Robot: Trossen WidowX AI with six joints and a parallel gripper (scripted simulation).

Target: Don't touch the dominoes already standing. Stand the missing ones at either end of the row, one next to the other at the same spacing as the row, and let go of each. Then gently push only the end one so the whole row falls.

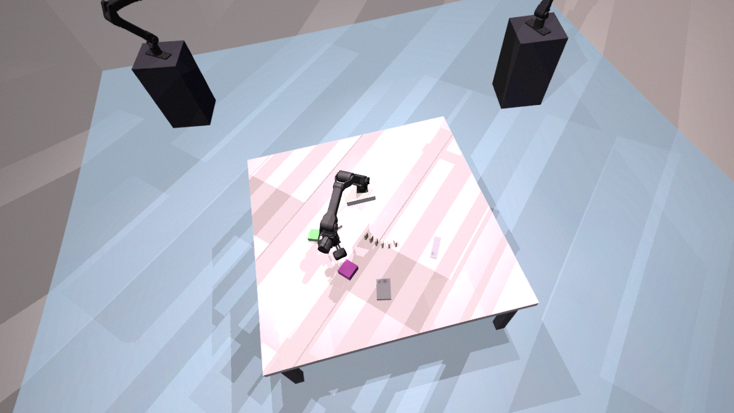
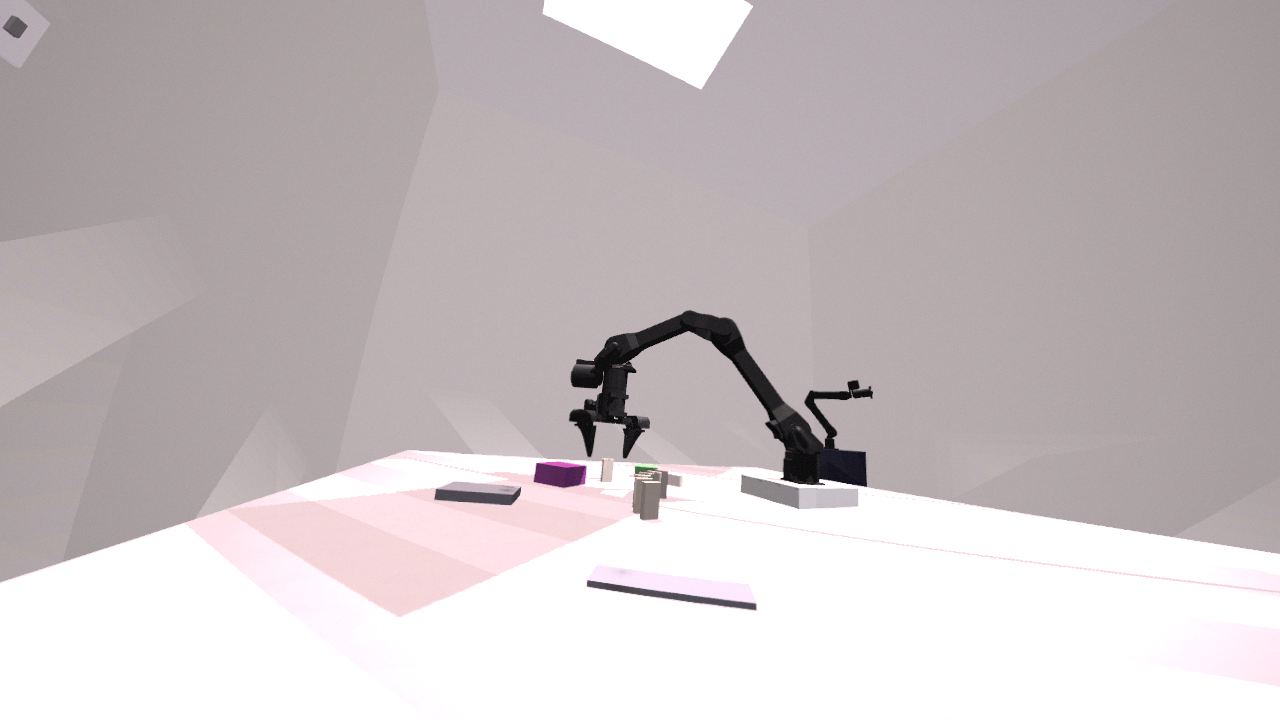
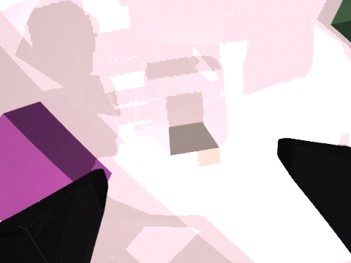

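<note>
My gripper (image 1: 332,250) (image 2: 610,439) (image 3: 193,162) is open and empty. It hangs fingers-down a little above the table (image 1: 461,287) (image 2: 268,582). Straight below it a single beige domino (image 2: 606,468) (image 3: 191,137) stands upright, apart from both fingers. The single domino stands off from the row's end.
A magenta block (image 1: 348,269) (image 2: 560,472) (image 3: 29,171) lies close beside the gripper, a green block (image 1: 313,235) (image 2: 646,469) (image 3: 344,20) on the other side. A grey slab (image 1: 383,288) (image 2: 477,492) and a pale slab (image 1: 435,247) (image 2: 671,589) lie flat farther out.
</note>
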